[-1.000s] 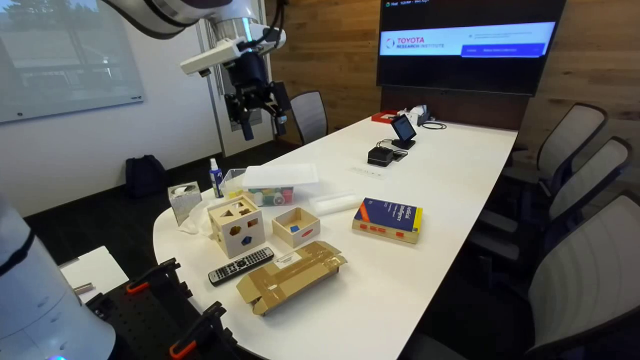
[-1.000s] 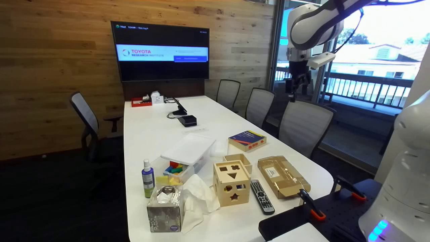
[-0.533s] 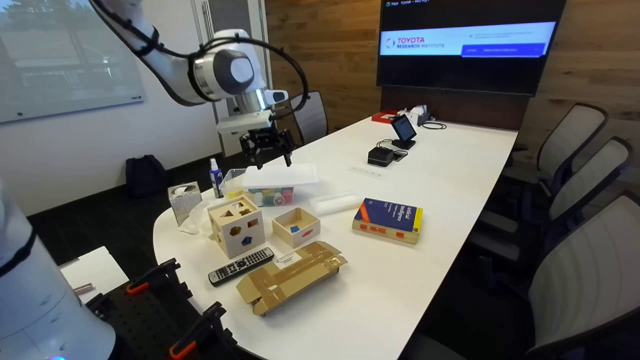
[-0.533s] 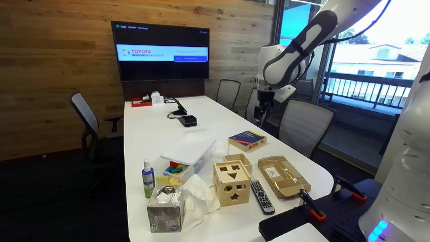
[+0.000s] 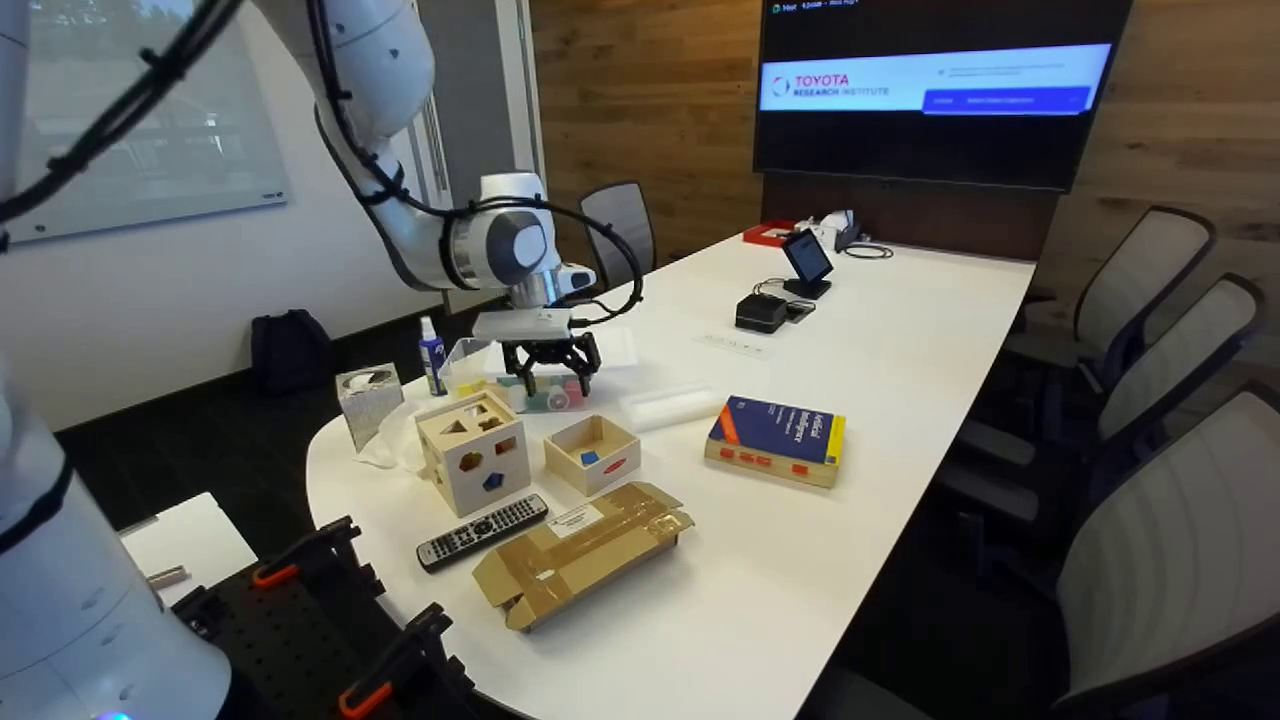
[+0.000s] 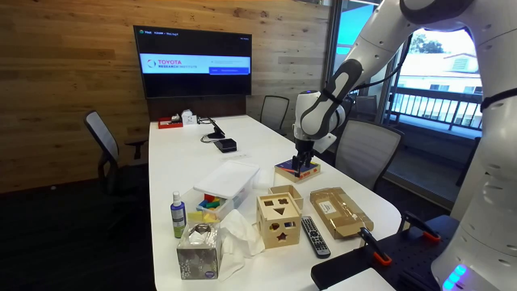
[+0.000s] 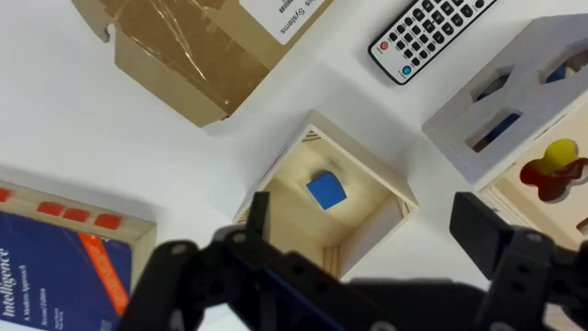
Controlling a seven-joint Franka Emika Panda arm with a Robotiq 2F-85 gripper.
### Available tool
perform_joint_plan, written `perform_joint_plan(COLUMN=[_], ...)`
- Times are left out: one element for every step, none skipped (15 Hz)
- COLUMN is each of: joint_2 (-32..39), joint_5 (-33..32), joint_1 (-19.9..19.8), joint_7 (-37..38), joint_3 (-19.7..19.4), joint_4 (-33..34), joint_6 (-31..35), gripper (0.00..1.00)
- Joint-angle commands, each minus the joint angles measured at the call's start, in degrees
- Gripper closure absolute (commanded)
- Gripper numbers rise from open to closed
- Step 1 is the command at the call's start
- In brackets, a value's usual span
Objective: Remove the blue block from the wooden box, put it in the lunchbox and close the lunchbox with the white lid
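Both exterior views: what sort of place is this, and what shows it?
Probably an office meeting room: a long white table, office chairs along its sides, and a large wall screen.

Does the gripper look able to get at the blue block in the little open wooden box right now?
Probably yes: the gripper is open, and nothing covers the blue block inside the open-topped wooden box. The box's walls might crowd it going in, though.
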Motion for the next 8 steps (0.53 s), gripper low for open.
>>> perform_joint_plan(joint_2=[9.66, 11.68, 13.47, 15.5, 17.47, 19.13, 20.71, 22.22], joint_5=[1.5, 1.3, 1.19, 0.92, 1.0, 1.07, 1.26, 1.43], joint_1=[0.3, 0.59, 0.81, 1.12, 1.08, 1.05, 0.92, 0.68], joint_7=[-4.58, -4.95, -5.2, -5.25, -5.55, -5.71, -5.92, -6.36], joint_3=[1.25, 1.23, 1.23, 0.96, 0.96, 0.99, 1.17, 1.47], joint_4=[9.68, 11.74, 13.56, 15.64, 17.58, 19.22, 20.83, 22.32], joint_6=[-1.05, -1.38, -1.69, -2.06, -2.3, -2.42, -2.68, -2.89], gripper=[0.0, 0.0, 0.0, 0.0, 0.0, 0.0, 0.0, 0.0])
